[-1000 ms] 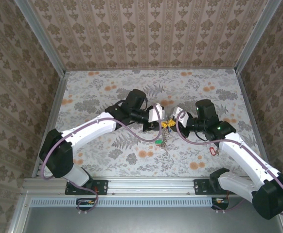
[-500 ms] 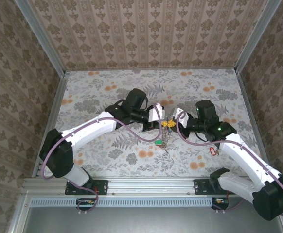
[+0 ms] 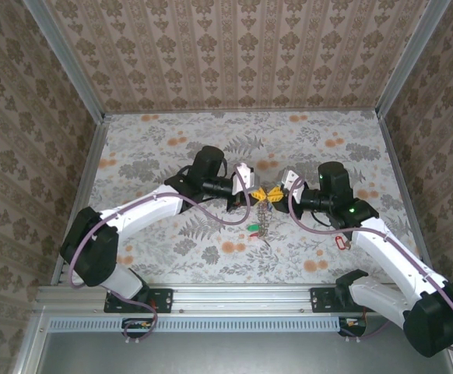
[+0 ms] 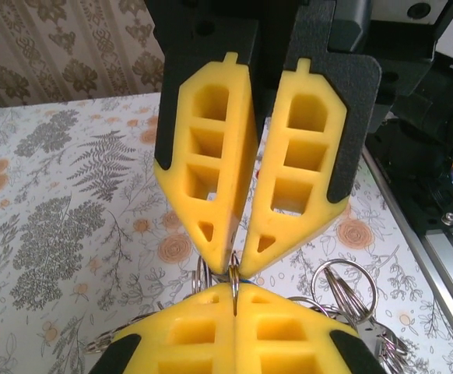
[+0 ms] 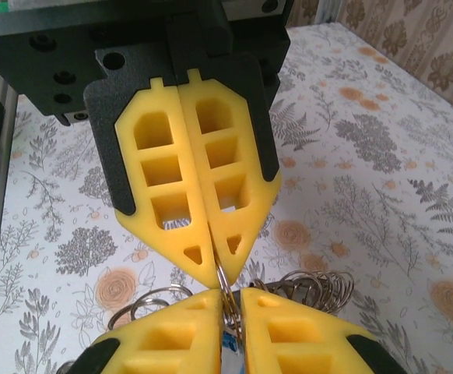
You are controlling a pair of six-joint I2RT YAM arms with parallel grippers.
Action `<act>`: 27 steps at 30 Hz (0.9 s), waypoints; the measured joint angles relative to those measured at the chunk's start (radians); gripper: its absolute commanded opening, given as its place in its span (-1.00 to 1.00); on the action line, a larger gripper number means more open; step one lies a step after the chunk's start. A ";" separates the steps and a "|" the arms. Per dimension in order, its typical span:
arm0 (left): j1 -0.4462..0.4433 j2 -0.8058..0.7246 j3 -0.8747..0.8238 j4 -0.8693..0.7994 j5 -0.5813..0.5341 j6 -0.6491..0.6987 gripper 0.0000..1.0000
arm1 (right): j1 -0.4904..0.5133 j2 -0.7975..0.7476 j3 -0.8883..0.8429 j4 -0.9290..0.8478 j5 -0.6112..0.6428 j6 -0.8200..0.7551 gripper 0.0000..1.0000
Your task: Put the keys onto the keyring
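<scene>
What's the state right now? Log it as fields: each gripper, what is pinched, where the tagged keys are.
left gripper: shut on the thin wire ring
right gripper: tip to tip with the left; same ring in its narrow gap, clamped or not unclear
green tag: just below the grippers in the top view, beside the chain
red-tagged key: alone on the table, beside the right arm

Silvery keyring (image 3: 265,221) is mid-table, green-tagged key (image 3: 254,228) beside it, red-tagged key (image 3: 338,242) apart.
</scene>
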 measured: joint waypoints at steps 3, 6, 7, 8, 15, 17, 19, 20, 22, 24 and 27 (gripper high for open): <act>0.001 -0.005 -0.007 0.017 0.007 -0.014 -1.00 | 0.000 0.000 0.000 0.003 -0.011 0.007 -0.68; 0.001 -0.006 -0.012 0.024 0.010 -0.022 -1.00 | -0.003 0.005 0.000 0.004 -0.023 0.008 -0.70; 0.001 -0.006 -0.013 0.025 0.010 -0.023 -1.00 | -0.003 0.007 0.000 0.003 -0.024 0.008 -0.70; 0.001 -0.006 -0.014 0.025 0.010 -0.026 -1.00 | -0.003 0.011 0.000 0.003 -0.025 0.008 -0.69; 0.005 -0.007 -0.031 0.056 0.014 -0.045 -1.00 | -0.003 0.033 -0.007 0.005 -0.025 0.008 -0.68; 0.005 -0.011 -0.032 0.063 0.018 -0.047 -1.00 | -0.003 0.035 -0.016 0.005 -0.026 0.008 -0.68; 0.005 -0.011 -0.032 0.063 0.017 -0.047 -1.00 | -0.003 0.039 -0.017 0.008 -0.029 0.008 -0.68; 0.005 -0.011 -0.032 0.063 0.018 -0.047 -1.00 | -0.003 0.040 -0.018 0.010 -0.029 0.008 -0.70; 0.006 -0.011 -0.032 0.064 0.017 -0.047 -1.00 | -0.003 0.040 -0.018 0.018 -0.029 0.008 -0.71; 0.006 -0.011 -0.032 0.066 0.017 -0.047 -1.00 | -0.003 0.040 -0.020 0.026 -0.029 0.014 -0.71; 0.006 -0.011 -0.032 0.068 0.017 -0.047 -1.00 | -0.003 0.040 -0.023 0.041 -0.030 0.022 -0.80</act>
